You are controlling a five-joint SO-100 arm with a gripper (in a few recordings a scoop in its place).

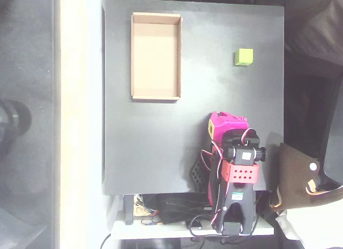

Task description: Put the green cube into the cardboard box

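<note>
Worktop (161, 152): black, matte, square, filling the middle of the overhead view; pale strip running along its left edge.
Arm (236, 174): magenta and black with a red bracket, folded up at the lower right of the worktop, cables trailing below the edge.
Cardboard box (156, 93): tan, shallow, lidless, long side running up-down, at the upper left of the worktop, nothing inside.
Fingers (225, 119): tucked under the magenta wrist, pointing up-picture; open or closed, cannot tell; nothing seen held.
Green cube (243, 57): lime, flat on the worktop at the upper right, well apart from box and fingers.
</note>
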